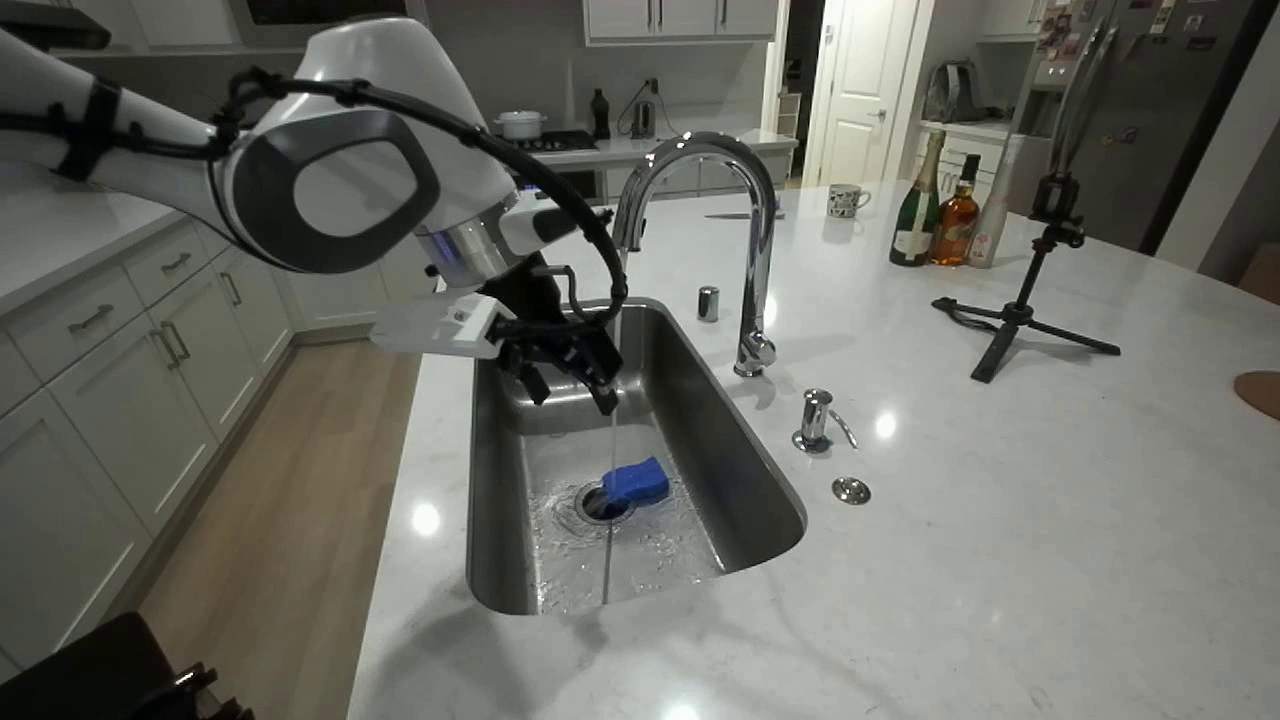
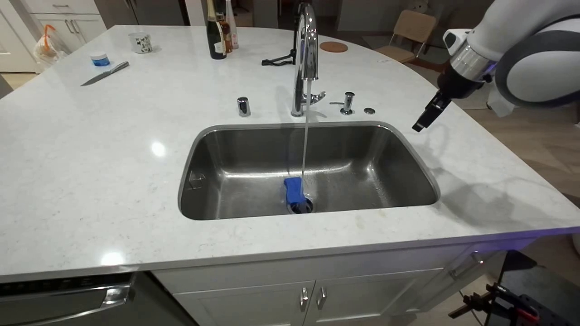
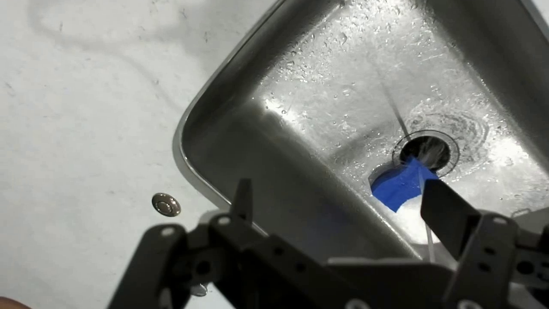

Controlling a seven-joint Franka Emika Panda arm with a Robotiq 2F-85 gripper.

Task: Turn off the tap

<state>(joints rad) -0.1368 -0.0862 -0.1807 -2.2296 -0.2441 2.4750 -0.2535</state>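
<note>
Nearest the wrist camera, the gripper point(image 3: 336, 195) hangs higher than the counter point(image 2: 90, 194), near one end of the sink point(image 2: 272, 147), its fingers apart. On the sink floor, a blue sponge point(image 3: 396, 189) touches the drain point(image 3: 431, 148), one end over the opening. The tap point(image 1: 758, 270) stands upright just beside the sink's long edge; water point(image 2: 305, 145) runs from its spout into the sink. A short chrome pump fitting point(image 2: 348, 103) and a chrome cap point(image 2: 244, 107) stand along that same edge. Well apart from the sink: black tripod point(image 1: 1018, 312), three bottles point(image 1: 957, 222), patterned mug point(image 1: 843, 202).
</note>
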